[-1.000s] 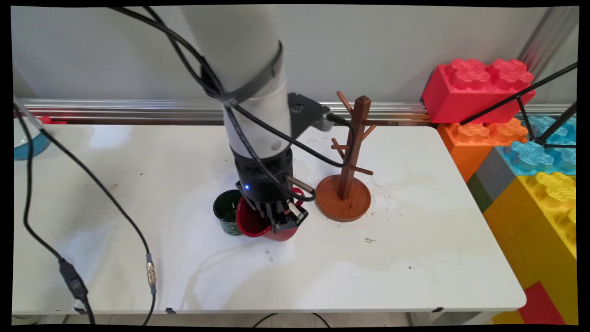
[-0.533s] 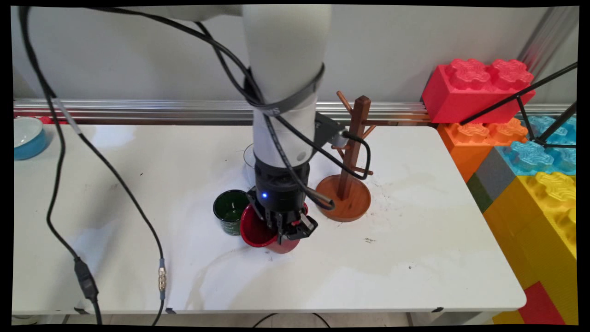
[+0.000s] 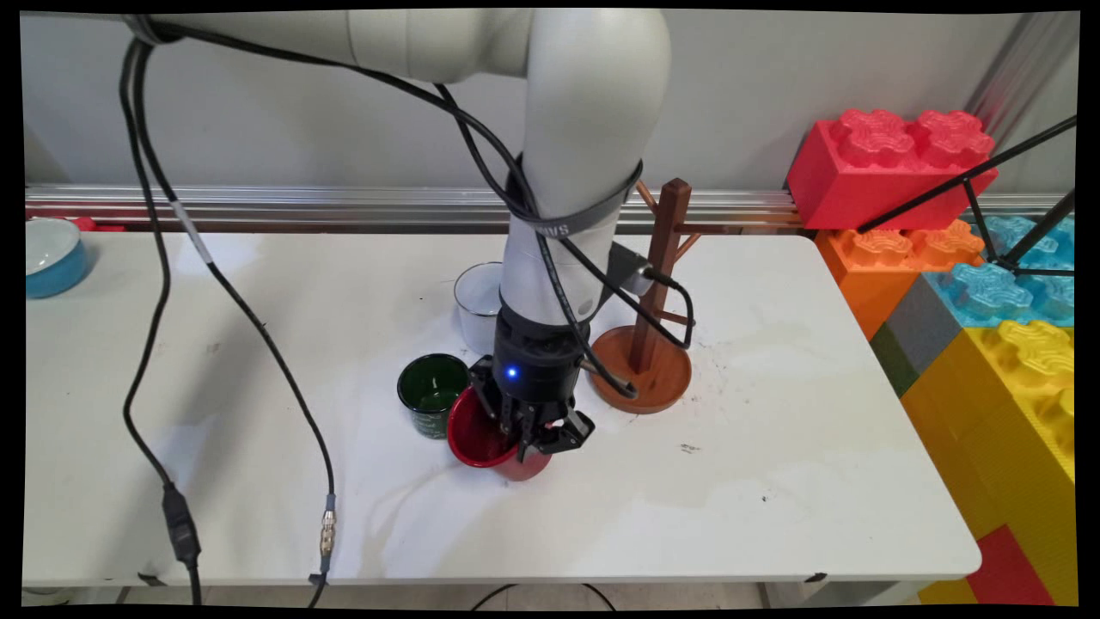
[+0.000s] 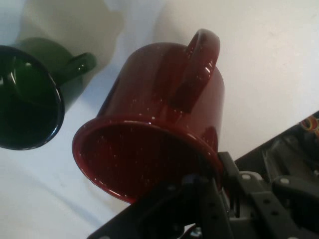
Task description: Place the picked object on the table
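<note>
Claw (image 3: 540, 437) closed on the rim of a red speckled mug (image 3: 490, 438), one finger inside the rim, the other outside. Mug tilted, its mouth turned up and to the left, base just above or touching the table (image 3: 773, 481); cannot tell which.

Just left of it stands a dark green mug (image 3: 430, 394), upright, its rim touching or nearly touching the red one. Behind the arm, a white cup (image 3: 478, 303), partly hidden. Right of the claw, a wooden mug tree (image 3: 649, 344) on a round base, pegs bare. A blue bowl (image 3: 50, 256) sits at the far left edge.

Surface: white tabletop, scuffed, with faint stains and dark specks near the tree. Behind it a metal rail and a pale wall. Big toy bricks (image 3: 894, 163) in red, orange, blue and yellow are stacked to the right. Black cables (image 3: 258, 335) hang from the arm to the near edge.

Hand view only: red mug's (image 4: 159, 119) handle, pale flecks in its enamel, and the green mug's (image 4: 30, 94) handle pointing towards the red one. Main view only: tree, white cup, bowl, bricks.
</note>
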